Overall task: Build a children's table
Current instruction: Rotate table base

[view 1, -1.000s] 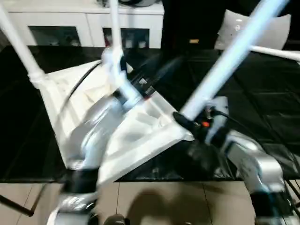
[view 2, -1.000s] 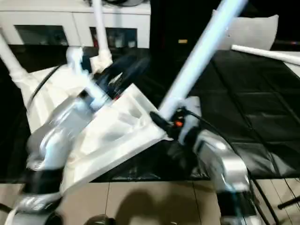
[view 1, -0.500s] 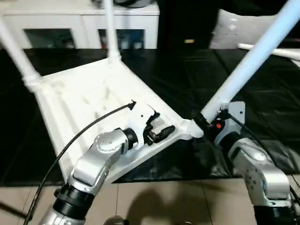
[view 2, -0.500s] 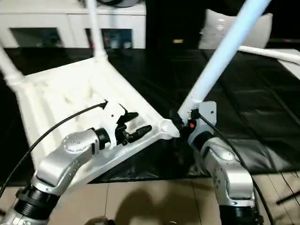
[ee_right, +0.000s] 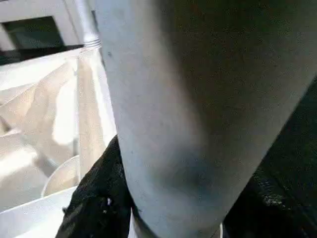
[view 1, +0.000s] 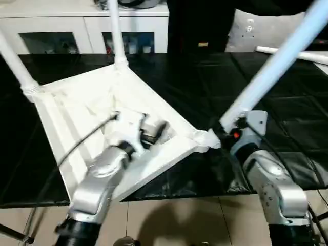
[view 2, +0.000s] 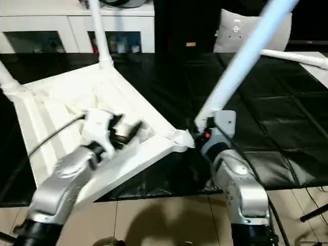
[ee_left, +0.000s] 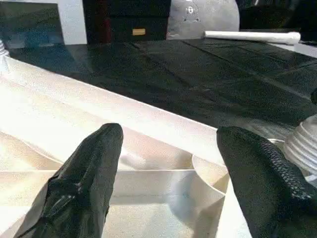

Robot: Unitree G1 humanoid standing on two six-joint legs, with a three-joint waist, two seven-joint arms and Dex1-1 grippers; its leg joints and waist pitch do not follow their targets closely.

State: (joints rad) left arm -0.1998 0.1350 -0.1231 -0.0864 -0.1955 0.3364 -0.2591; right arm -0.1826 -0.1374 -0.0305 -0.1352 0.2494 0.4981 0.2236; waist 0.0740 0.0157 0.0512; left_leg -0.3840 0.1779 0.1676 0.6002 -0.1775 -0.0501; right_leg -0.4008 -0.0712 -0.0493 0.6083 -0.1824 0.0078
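Note:
The children's table lies upside down: its white ribbed tabletop (view 1: 77, 118) rests on the black surface. Two white legs (view 1: 115, 31) (view 1: 15, 59) stand in its far corner sockets. A third leg (view 1: 271, 64) slants up beside the near right corner socket (view 1: 202, 138), and my right gripper (view 1: 225, 134) is shut on its base, black fingers (ee_right: 99, 198) on either side of the tube (ee_right: 198, 99). My left gripper (view 1: 156, 130) hovers open over the ribs near that corner, with nothing between its fingers (ee_left: 89, 168). A loose leg (ee_left: 252, 35) lies at the far right.
A white cabinet (view 1: 61, 20) and a grey cushion (view 1: 256, 31) stand behind the black work surface. The surface's front edge (view 1: 205, 192) runs just below the tabletop's near corner, with tiled floor (view 1: 179, 220) beneath.
My left arm has swung down and now pulls back a little over the ribs, still open. The right gripper keeps its hold on the slanted leg. The camera has shifted slightly.

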